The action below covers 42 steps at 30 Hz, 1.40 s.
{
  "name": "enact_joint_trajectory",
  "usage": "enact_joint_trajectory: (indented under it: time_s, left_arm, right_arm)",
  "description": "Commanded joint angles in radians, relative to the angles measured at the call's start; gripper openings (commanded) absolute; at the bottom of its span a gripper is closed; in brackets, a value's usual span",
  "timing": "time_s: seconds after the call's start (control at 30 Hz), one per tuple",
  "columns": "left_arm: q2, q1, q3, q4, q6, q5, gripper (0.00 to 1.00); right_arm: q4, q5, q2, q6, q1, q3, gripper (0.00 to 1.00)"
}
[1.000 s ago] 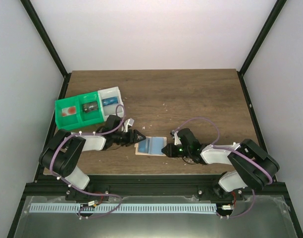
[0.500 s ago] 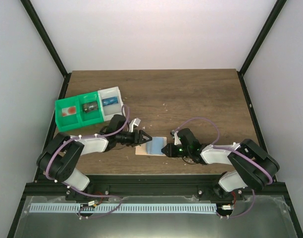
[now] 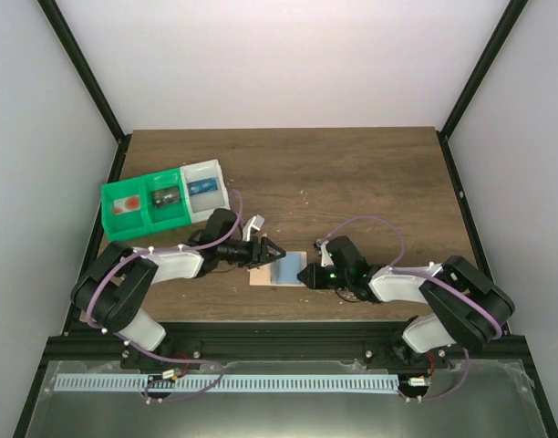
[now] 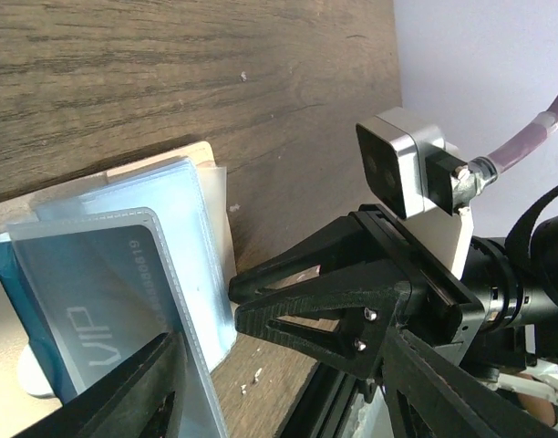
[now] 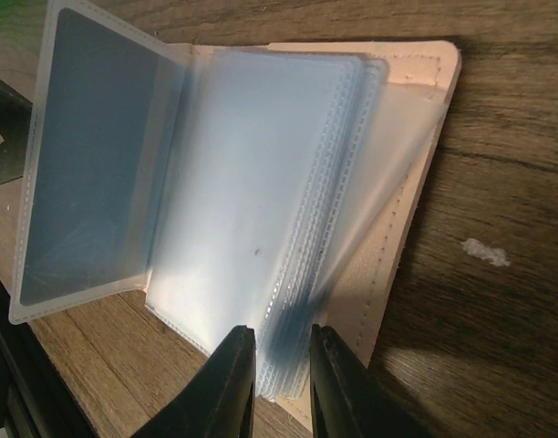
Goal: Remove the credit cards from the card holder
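The tan card holder [image 3: 277,272] lies open on the table between both grippers. In the left wrist view its clear plastic sleeves [image 4: 183,228] fan out, and one raised sleeve holds a bluish-grey credit card [image 4: 97,301] printed "VIP". The same raised sleeve and card [image 5: 87,155] show in the right wrist view, next to the tan cover [image 5: 416,182]. My left gripper [image 3: 265,251] is open, and the raised sleeve stands by its left finger [image 4: 147,392]. My right gripper [image 5: 284,383] is closed narrowly on the near edge of the sleeve stack [image 5: 297,301].
A green bin [image 3: 142,208] and an adjoining white bin [image 3: 204,185], each holding small items, stand at the back left. The table's near edge and black frame run just in front of the right gripper [image 4: 238,306]. Small white crumbs [image 5: 484,251] lie on the wood.
My left gripper has moved right, to over the holder's middle, and one sleeve now stands raised. The right gripper has not moved.
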State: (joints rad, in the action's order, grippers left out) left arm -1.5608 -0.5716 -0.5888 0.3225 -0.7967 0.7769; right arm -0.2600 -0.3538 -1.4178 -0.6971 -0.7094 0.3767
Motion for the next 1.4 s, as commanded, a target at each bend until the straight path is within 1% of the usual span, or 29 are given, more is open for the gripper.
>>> enact_joint_trajectory:
  time_s: [0.0,0.13,0.5,0.7,0.87,1.07,1.23,1.37]
  left_arm:
    - [-0.026,-0.006,-0.013,0.050,-0.010,0.023,0.61]
    - [-0.040,-0.011,-0.013,0.071,-0.020,0.032,0.61]
    - [-0.038,-0.013,-0.016,0.048,0.004,0.029,0.62]
    - [-0.017,-0.013,-0.014,-0.001,0.030,-0.021,0.61]
    - [0.017,-0.011,-0.021,-0.075,0.073,-0.102,0.57]
    - [0.019,-0.009,-0.011,-0.110,0.075,-0.176,0.48]
    - [-0.002,-0.008,0.004,-0.087,0.058,-0.182,0.45]
    - [-0.033,-0.004,0.007,-0.059,0.044,-0.174,0.43]
  right_arm:
    - [-0.003,0.033,0.007,-0.004,-0.005,-0.006,0.19]
    - [0.003,0.039,0.012,-0.004,-0.006,-0.002,0.20]
    - [0.023,0.066,0.027,-0.013,-0.006,0.001,0.20]
    - [0.044,0.083,0.052,-0.020,-0.006,0.007,0.22]
    - [0.077,0.092,0.096,-0.024,-0.006,0.021,0.24]
    - [0.084,0.074,0.152,-0.035,-0.006,0.041,0.23]
    - [0.065,0.043,0.137,-0.045,-0.006,0.068,0.19]
    - [0.048,0.022,0.099,-0.047,-0.008,0.090,0.19]
